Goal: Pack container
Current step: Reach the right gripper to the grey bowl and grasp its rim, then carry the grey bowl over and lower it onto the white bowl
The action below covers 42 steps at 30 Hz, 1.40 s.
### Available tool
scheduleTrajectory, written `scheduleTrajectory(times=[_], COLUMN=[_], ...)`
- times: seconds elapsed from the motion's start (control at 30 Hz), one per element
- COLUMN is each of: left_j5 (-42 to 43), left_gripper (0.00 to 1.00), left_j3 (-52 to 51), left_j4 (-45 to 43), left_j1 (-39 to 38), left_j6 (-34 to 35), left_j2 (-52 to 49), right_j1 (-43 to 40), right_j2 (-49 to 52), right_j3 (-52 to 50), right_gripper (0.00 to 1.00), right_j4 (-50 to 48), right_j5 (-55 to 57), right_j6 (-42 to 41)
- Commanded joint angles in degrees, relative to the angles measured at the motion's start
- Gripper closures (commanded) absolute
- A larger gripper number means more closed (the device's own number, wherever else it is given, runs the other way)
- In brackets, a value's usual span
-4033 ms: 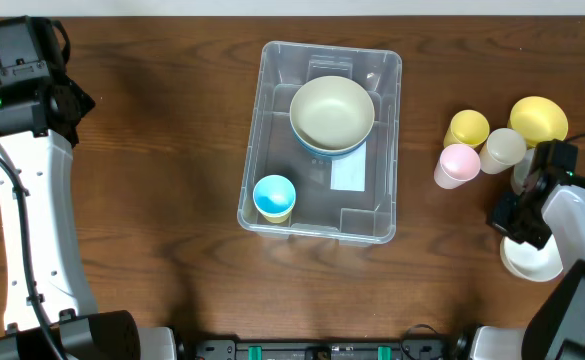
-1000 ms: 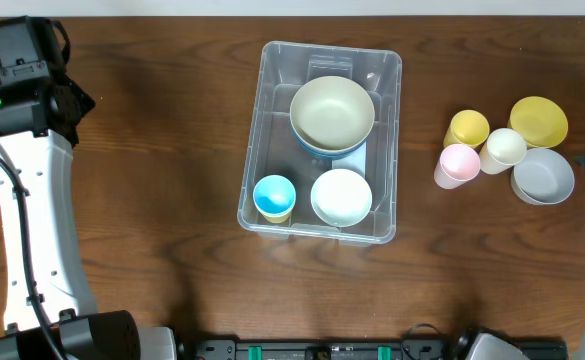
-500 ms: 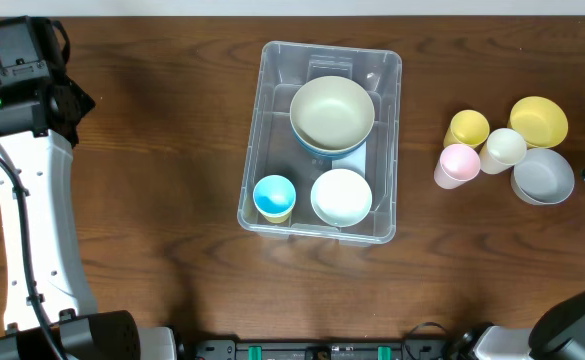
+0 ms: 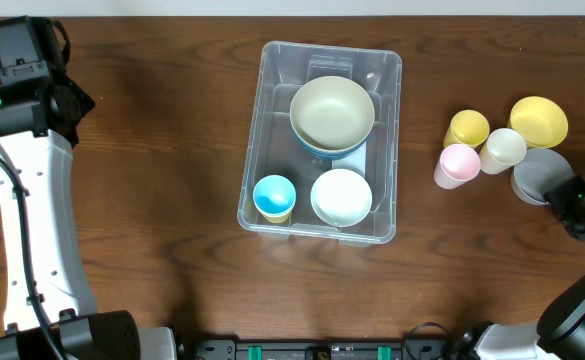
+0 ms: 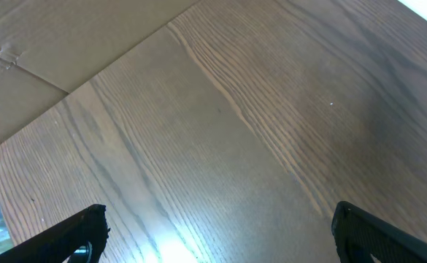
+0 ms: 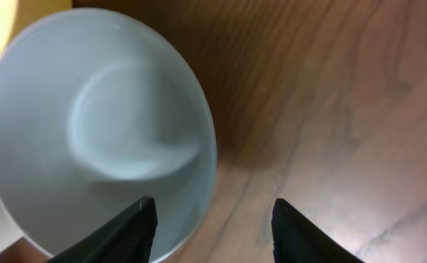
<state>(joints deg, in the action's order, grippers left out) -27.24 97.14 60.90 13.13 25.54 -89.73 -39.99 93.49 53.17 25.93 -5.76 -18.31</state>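
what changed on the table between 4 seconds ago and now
The white bowl went from the table's right side into the container, next to the blue cup. The right tool let it go, pulled out of view, and has come back open across the rim of the grey bowl. The cream bowl, blue cup and left arm stayed put.

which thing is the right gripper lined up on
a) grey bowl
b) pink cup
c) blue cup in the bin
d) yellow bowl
a: in the right wrist view the right gripper is open with the rim of the grey bowl between its fingers, and overhead it sits at that bowl's near edge, away from the cups.
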Motion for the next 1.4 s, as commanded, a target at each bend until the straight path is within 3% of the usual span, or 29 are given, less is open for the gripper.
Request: scheduleTrajectory(times=[0.0,0.2,0.37,0.57,0.77,0.93,1.03,1.13,1.37], left_j5=[-0.83,-0.83,-0.83,-0.81,-0.83,-0.81,-0.83,-0.81,-0.81], left_gripper=[0.02,0.02,0.02,0.02,0.02,0.02,0.02,0.02,0.02], left_j3=[0.22,0.22,0.22,0.22,0.22,0.22,0.22,0.22,0.22], left_j4=[0.11,0.11,0.11,0.11,0.11,0.11,0.11,0.09,0.11], left_j1=[0.20,0.20,0.20,0.20,0.20,0.20,0.20,0.20,0.20], left_j6=[0.50,0.50,0.50,0.50,0.50,0.50,0.50,0.50,0.50], left_j2=[-0.22,-0.22,-0.22,-0.22,-0.22,-0.22,-0.22,-0.22,-0.22], right_j1=[-0.02,-0.02,-0.02,-0.24,-0.13,1.79,4.98,10.78,32.83], right_j2=[0.17,0.17,0.17,-0.20,-6.40,-17.88,-24.63,-29.90,-35.85], right_j3=[-2.64,-6.27,-6.43,-6.27,-3.37,0.72,3.17,4.76,5.27], right_gripper=[0.49,0.58,0.84,0.98,0.99,0.97,0.96,0.98,0.98], right_j4=[-3.17,-8.76,-9.03,-7.13,1.07,11.13,14.56,15.89,14.43], right_j5=[-0.48,-0.50,-0.50,0.42,0.92,0.52,-5.40,-10.38,-9.42], right_j6=[1.27,1.22,1.22,1.20,0.33,0.13,1.18,2.10,0.48])
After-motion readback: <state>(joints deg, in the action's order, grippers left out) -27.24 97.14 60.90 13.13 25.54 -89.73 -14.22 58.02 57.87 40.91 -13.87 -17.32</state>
